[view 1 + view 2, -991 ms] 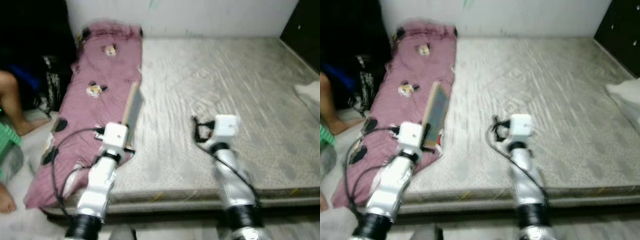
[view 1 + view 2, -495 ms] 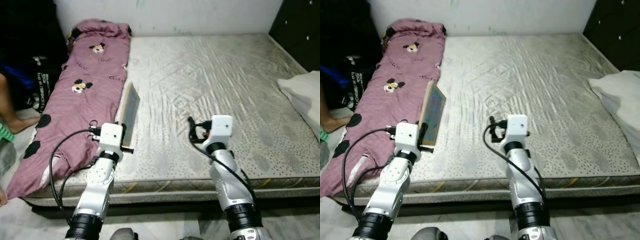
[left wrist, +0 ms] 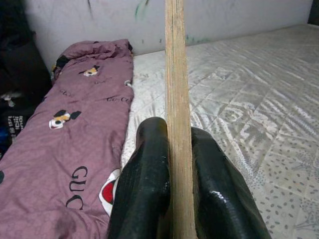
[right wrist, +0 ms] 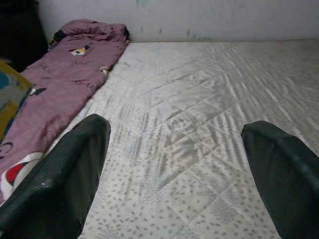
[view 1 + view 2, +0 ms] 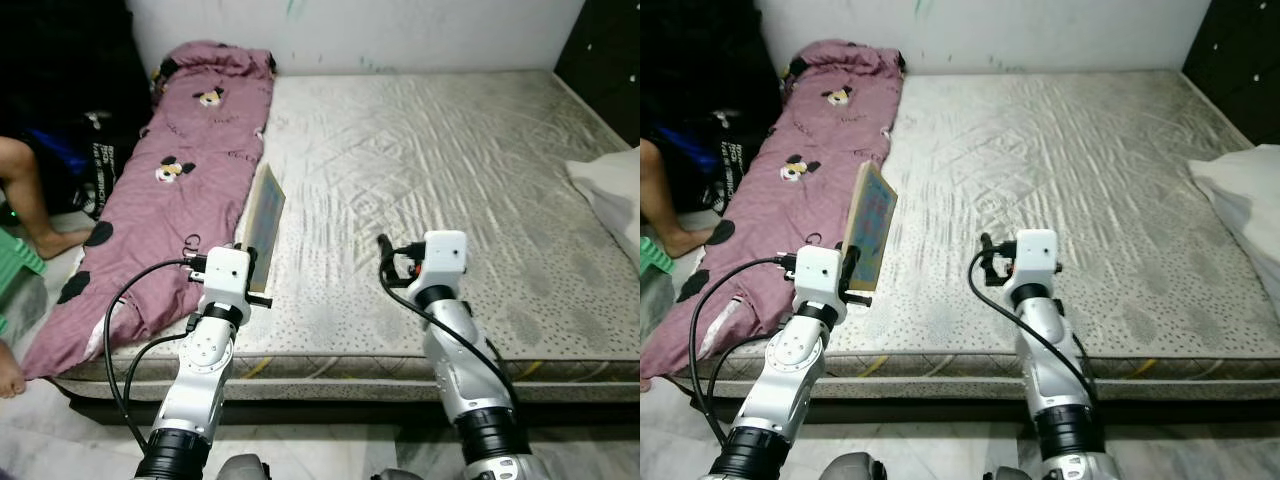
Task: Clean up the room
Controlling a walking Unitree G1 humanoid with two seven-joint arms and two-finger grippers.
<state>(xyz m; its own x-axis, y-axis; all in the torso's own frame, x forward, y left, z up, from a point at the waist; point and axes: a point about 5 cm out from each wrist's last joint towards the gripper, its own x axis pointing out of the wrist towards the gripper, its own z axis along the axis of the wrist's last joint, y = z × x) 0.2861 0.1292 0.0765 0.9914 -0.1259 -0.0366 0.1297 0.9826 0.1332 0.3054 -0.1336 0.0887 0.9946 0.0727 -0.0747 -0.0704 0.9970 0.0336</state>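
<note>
Left wrist view, lettering: "GUC" reads in black on the purple blanket (image 3: 65,149); Mickey Mouse prints dot the fabric. A dark bag (image 5: 100,165) beside the bed carries white print, too small to read.
Left gripper (image 3: 172,149): fingers pressed onto a thin wooden board (image 5: 263,222), held upright on edge above the mattress (image 5: 450,180) near its front-left corner. The board's coloured face shows in the right eye view.
Right gripper (image 4: 174,164): fingers spread wide, gripping nothing, hovering over the front of the mattress.
Change from earlier frames: the whole scene has shifted slightly, consistent with camera motion; the board stays clamped, and both arms keep the same pose.
Blanket position: laid lengthwise along the mattress's left edge, bunched at the wall end, just beside the board.
Surroundings: a white pillow (image 5: 610,190) at the right edge of the bed; a dark cabinet (image 5: 605,40) at the far right.
Person: a bare leg and foot (image 5: 30,200) on the floor left of the bed, well apart from both grippers.
</note>
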